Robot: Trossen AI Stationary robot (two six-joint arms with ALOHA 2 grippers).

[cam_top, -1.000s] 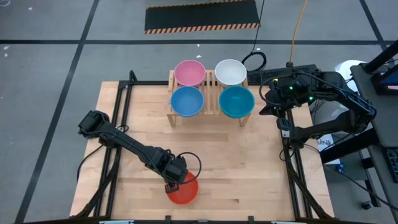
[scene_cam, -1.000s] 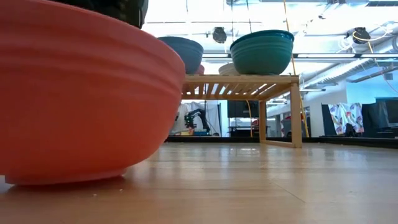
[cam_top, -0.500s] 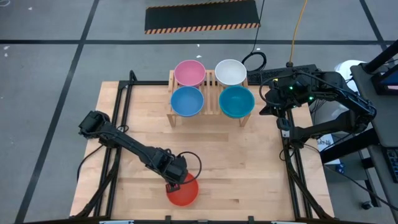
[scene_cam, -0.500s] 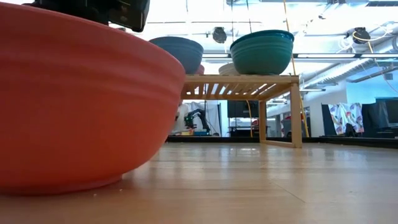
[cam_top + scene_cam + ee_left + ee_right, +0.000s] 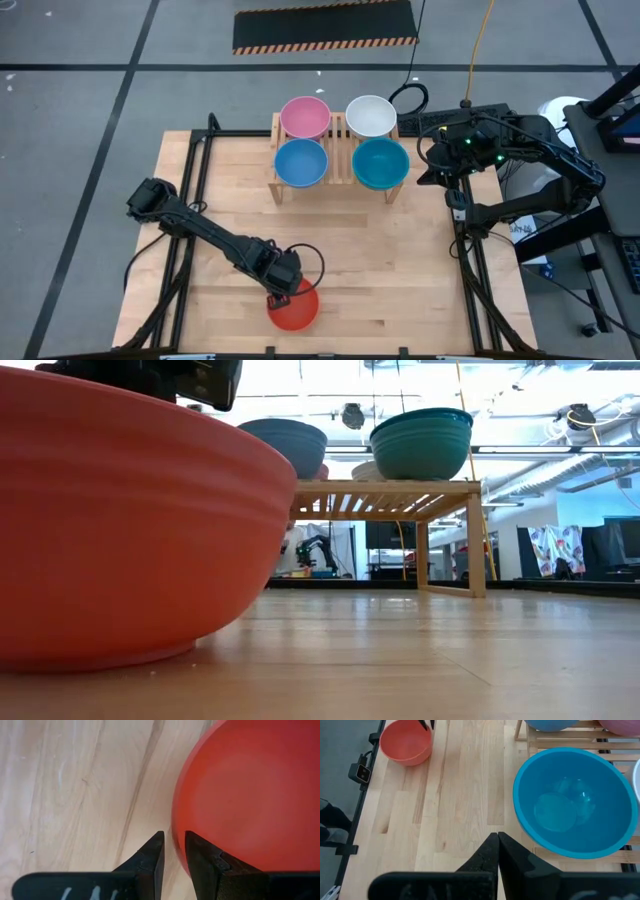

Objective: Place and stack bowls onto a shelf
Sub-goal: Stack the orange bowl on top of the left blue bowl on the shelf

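Light-wood tabletop (image 5: 400, 260) on a grey floor marked with dark lines; a black-and-yellow striped mat (image 5: 325, 27) lies beyond the table's far edge. Shelf (image 5: 340, 160): low slatted rack at the far middle of the table, well apart from the left gripper (image 5: 279, 291) and just beside the right gripper (image 5: 437, 170). On the shelf, four bowls in two rows: pink bowl (image 5: 304, 117) and white bowl (image 5: 370, 115) at the back, blue bowl (image 5: 300, 162) and teal-blue bowl (image 5: 380, 164) at the front, the teal-blue one nearest the right gripper. Red bowl (image 5: 294, 304): on the tabletop near its front edge, directly at the left gripper. Left gripper: fingers (image 5: 152, 857) set on either side of the red bowl's rim, one outside, one inside, not yet clamped on that rim. Right gripper: at the table's far right edge, beside the shelf, fingers pressed together, holding nothing. Low view: the red bowl's wall fills the near left, the shelf behind it.
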